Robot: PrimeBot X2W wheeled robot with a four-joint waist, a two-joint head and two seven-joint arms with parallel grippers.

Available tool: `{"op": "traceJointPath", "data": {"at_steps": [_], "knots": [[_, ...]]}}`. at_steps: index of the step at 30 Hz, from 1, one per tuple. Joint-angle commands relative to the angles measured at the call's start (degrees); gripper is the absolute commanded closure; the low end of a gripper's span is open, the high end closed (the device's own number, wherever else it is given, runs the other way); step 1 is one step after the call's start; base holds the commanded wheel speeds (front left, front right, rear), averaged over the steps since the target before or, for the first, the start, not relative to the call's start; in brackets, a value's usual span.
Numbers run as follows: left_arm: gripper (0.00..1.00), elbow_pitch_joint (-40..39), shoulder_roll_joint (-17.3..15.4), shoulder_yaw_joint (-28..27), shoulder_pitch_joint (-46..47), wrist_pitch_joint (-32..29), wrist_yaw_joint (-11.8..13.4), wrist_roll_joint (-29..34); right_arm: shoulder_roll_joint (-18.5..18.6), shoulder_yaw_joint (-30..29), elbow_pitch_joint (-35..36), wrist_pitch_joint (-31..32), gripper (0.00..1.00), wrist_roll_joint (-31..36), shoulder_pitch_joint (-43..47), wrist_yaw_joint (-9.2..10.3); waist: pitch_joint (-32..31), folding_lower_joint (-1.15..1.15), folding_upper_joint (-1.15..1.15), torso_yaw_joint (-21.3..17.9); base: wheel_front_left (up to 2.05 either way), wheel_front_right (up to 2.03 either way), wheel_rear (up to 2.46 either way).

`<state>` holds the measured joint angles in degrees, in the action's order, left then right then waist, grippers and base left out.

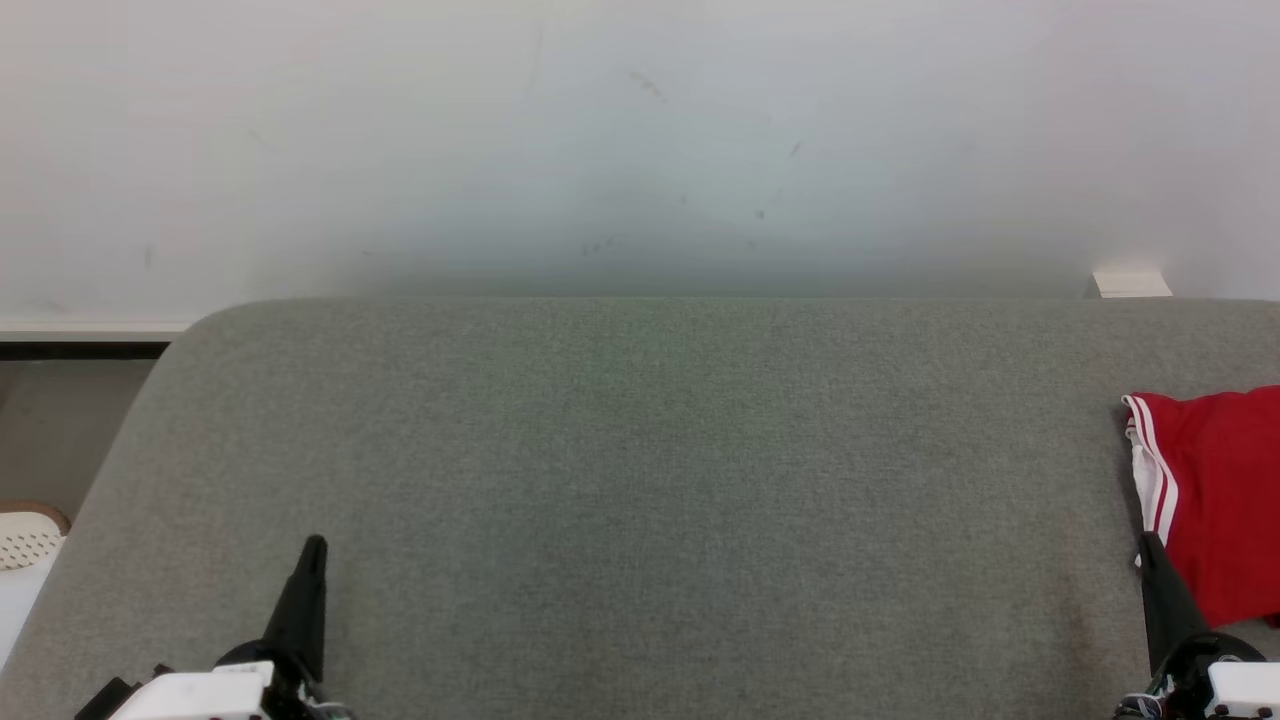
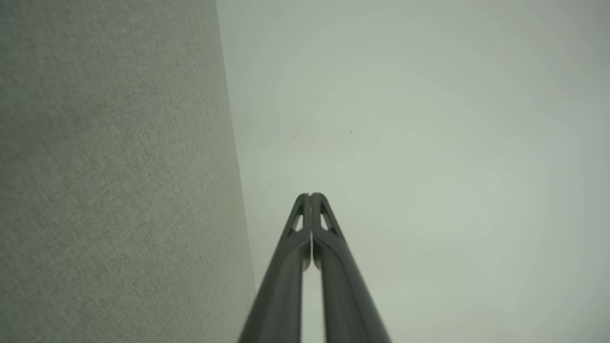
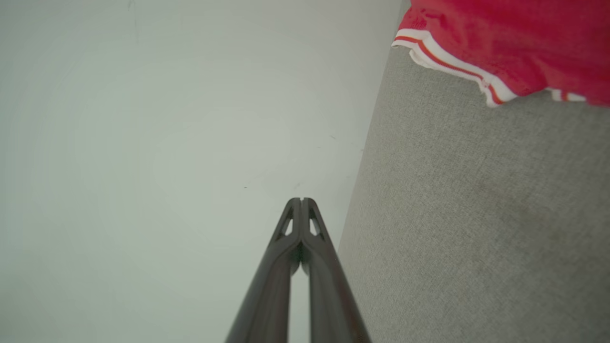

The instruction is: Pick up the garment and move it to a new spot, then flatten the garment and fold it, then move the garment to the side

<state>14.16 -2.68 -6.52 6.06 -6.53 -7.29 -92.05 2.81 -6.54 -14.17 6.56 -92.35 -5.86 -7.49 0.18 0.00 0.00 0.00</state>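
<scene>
Head view: a grey woven tabletop (image 1: 640,480) meets a white wall (image 1: 640,150), and a perforated white object (image 1: 25,535) sits off the table at 8 o'clock. The red, white-striped garment (image 1: 1215,490) lies at 3 o'clock, just beside the right gripper (image 1: 1150,545). The left gripper (image 1: 312,550) is well apart at 7 o'clock.

Left wrist view: its fingers (image 2: 333,238) are pressed together, empty.

Right wrist view: the fingers are likewise together, with the garment at 1 o'clock.
</scene>
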Motion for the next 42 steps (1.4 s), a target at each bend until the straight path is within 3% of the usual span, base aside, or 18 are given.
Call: {"op": "traceJointPath", "data": {"at_steps": [1, 42], "knots": [[1.00, -0.18, -0.38, -0.11, 0.41, -0.22, -0.40, -0.67, 0.06, -0.18, 0.28, 0.16, 1.00, -0.11, -0.69, 0.00, 0.00, 0.00, 0.00, 0.00, 0.00, 0.00, 0.00], [1.00, -0.18, -0.38, -0.10, 0.41, -0.21, -0.40, -0.68, 0.07, -0.17, 0.29, 0.14, 1.00, -0.12, -0.69, 0.00, 0.00, 0.00, 0.00, 0.00, 0.00, 0.00, 0.00]]}}
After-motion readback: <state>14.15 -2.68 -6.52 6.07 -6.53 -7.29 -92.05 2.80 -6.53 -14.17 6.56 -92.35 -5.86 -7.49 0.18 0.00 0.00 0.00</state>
